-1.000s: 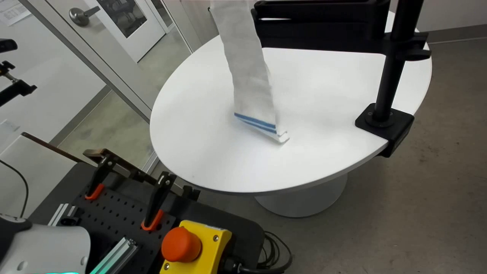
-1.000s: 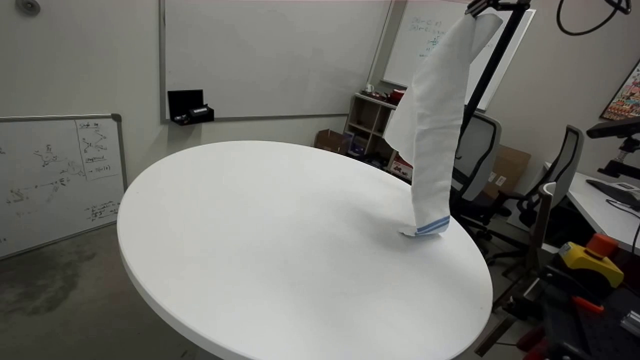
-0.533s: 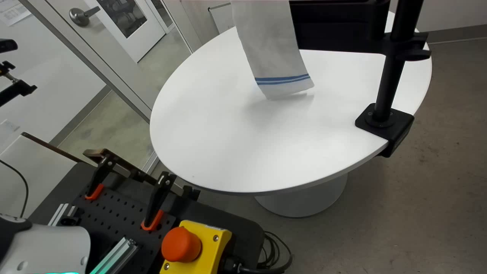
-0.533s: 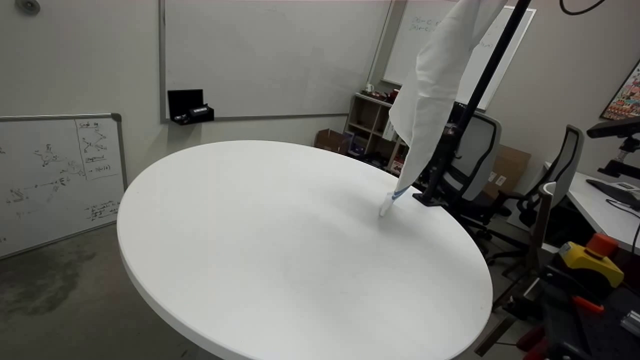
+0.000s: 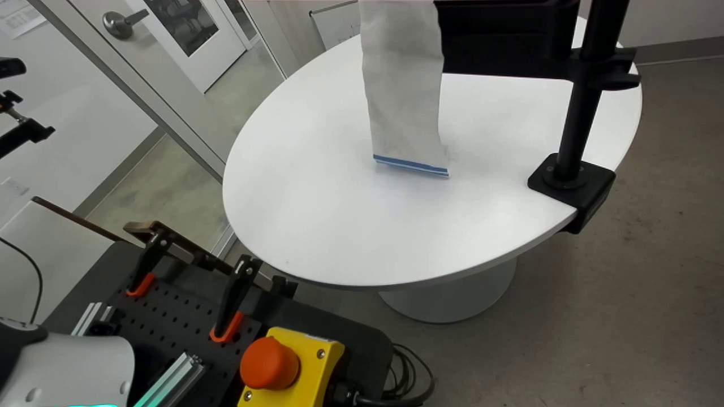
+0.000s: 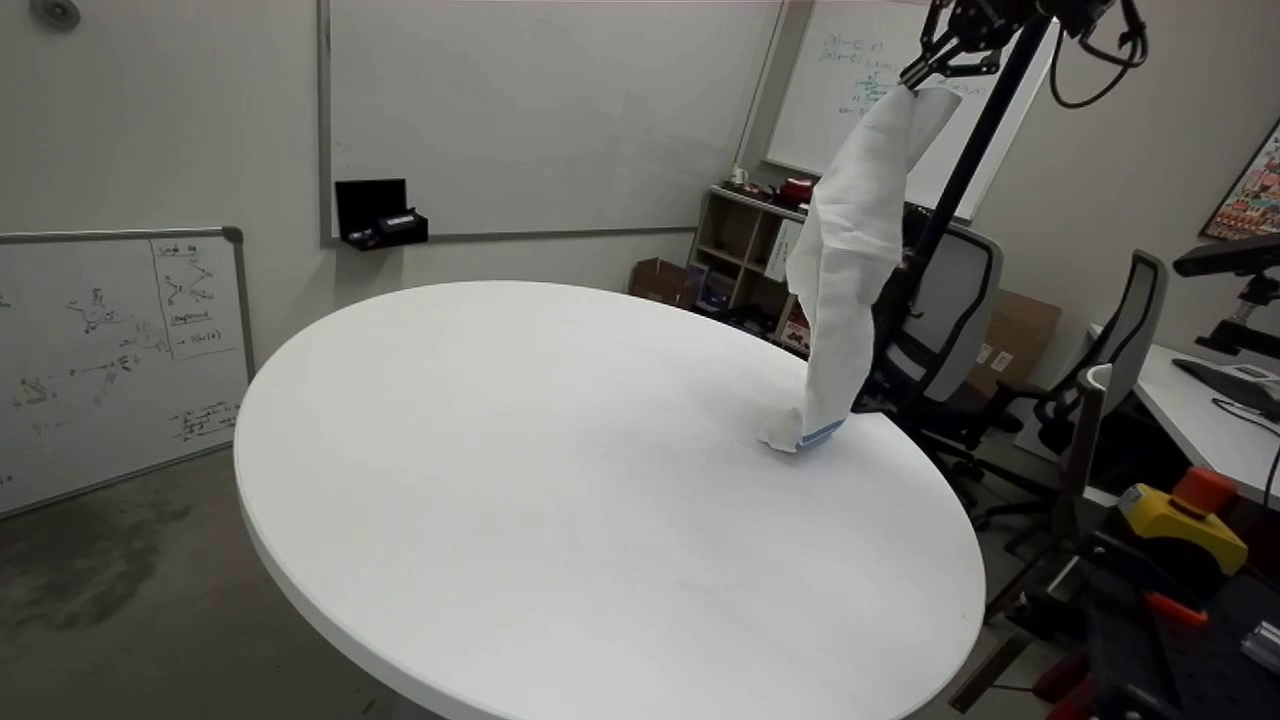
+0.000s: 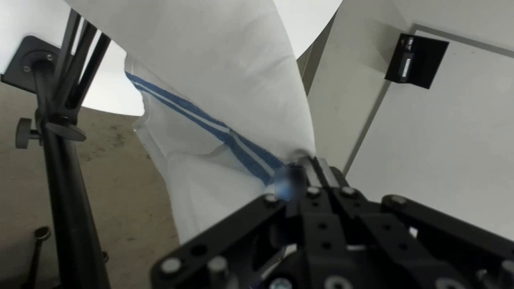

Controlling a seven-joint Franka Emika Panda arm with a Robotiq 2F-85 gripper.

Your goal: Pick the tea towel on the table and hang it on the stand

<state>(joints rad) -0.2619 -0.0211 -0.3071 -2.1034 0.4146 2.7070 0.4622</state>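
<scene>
The tea towel is white with blue stripes and shows in both exterior views (image 5: pixel 404 90) (image 6: pixel 850 240). It hangs from my gripper (image 6: pixel 910 78) above the round white table (image 5: pixel 317 226), and its lower end appears to touch the tabletop. In the wrist view my gripper (image 7: pixel 315 160) is shut on an edge of the towel (image 7: pixel 209 52). The black stand (image 5: pixel 580 118) is clamped to the table edge; its horizontal arm (image 5: pixel 503 39) passes beside or behind the towel. The stand's pole (image 7: pixel 68 172) is left of the towel in the wrist view.
The stand's clamp base (image 5: pixel 571 186) sits at the table rim. A yellow emergency-stop box (image 5: pixel 300 367) and black clamps (image 5: pixel 232 299) are on the robot's mount. Office chairs (image 6: pixel 940 310) and a shelf (image 6: pixel 735 240) stand beyond the table.
The gripper rose out of the exterior view half a second ago, then came down lower than before. The towel lifted, swung towards the stand, and its lower end dropped back to the table.
</scene>
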